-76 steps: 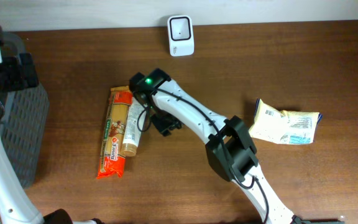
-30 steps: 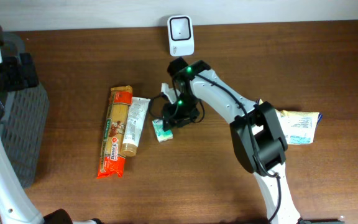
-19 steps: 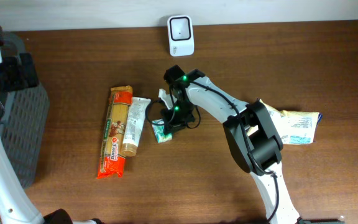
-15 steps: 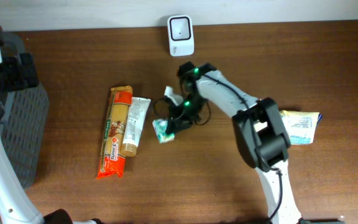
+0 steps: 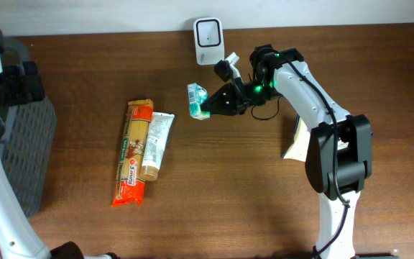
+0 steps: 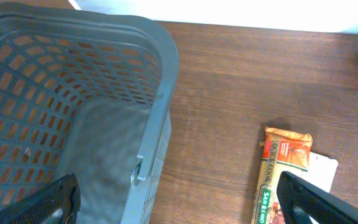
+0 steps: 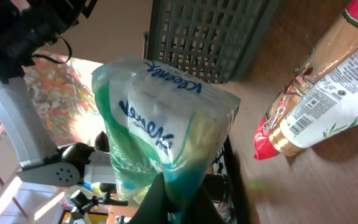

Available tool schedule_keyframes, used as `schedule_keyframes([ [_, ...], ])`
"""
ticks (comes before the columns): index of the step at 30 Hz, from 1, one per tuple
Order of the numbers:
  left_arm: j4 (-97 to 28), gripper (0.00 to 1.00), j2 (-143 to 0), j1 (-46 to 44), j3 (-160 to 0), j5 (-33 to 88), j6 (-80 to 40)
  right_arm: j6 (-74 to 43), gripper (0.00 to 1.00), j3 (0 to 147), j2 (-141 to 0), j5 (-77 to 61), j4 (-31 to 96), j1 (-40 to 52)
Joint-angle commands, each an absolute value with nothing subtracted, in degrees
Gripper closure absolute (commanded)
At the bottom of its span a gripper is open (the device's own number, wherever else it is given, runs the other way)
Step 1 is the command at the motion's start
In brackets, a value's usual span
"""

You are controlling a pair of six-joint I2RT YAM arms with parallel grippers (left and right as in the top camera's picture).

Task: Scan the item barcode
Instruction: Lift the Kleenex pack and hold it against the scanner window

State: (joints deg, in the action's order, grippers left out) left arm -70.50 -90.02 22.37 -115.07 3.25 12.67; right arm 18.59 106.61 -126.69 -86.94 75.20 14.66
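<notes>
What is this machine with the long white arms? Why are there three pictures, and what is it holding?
It is a robot with two arms at a wooden table. One picture is taken from above; the other two come from small cameras on its wrists. The right gripper is shut on a pack of tissues, held up near the white scanner. On the table lie a pasta packet, a tube and a white packet. The left wrist's camera looks at a grey basket.
</notes>
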Motion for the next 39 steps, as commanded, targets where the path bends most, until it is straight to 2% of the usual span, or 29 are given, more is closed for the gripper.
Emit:
schedule_keyframes([
  [1,-70.39,0.01,-90.04,22.68,-115.22,3.68,13.37,23.94,0.96,107.5,-125.69,-74.91,73.17,14.46],
  [3,-70.39,0.01,-90.04,22.68,-115.22,3.68,13.37,13.89,0.96,107.74,-125.69,-48.51,70.48,16.25],
  [5,-70.39,0.01,-90.04,22.68,-115.22,3.68,13.37,8.75,0.96,110.15,-125.69,-33.12,70.5,16.95],
  [6,-70.39,0.01,-90.04,22.68,-115.22,3.68,13.37,5.19,0.96,116.18,-125.71,-15.42,70.41,17.04],
  [7,-70.39,0.01,-90.04,22.68,-115.22,3.68,13.37,5.02,0.96,118.17,-125.71,-8.97,69.65,17.21],
  [9,-70.39,0.01,-90.04,22.68,-115.22,3.68,13.37,5.43,0.96,120.88,-125.73,17.74,59.79,19.14],
  [11,-70.39,0.01,-90.04,22.68,-115.22,3.68,13.37,15.57,0.96,120.86,-127.11,32.21,43.46,22.41],
  [13,-70.39,0.01,-90.04,22.68,-115.22,3.68,13.37,22.55,0.96,120.86,-128.86,40.38,28.69,25.15],
  [15,-70.39,0.01,-90.04,22.68,-115.22,3.68,13.37,36.86,0.96,120.88,-131.44,46.0,13.37,27.22],
  [18,-70.39,0.01,-90.04,22.68,-115.22,3.68,13.37,52.6,0.96,120.88,-135.52,42.48,-1.15,27.57],
  [21,-70.39,0.01,-90.04,22.68,-115.22,3.68,13.37,66.98,0.96,120.88,-140.05,26.96,-2.81,26.17],
  [23,-70.39,0.01,-90.04,22.68,-115.22,3.68,13.37,76.75,0.96,120.88,-142.91,25.06,-3.97,26.17],
  [35,-70.41,0.01,-90.04,22.68,-115.22,3.68,13.37,76.03,0.96,120.86,-143.83,25.67,-2.37,26.24],
  [39,-70.41,0.01,-90.04,22.68,-115.22,3.68,13.34,65.52,0.96,120.86,-140.38,25.67,-0.3,26.17],
])
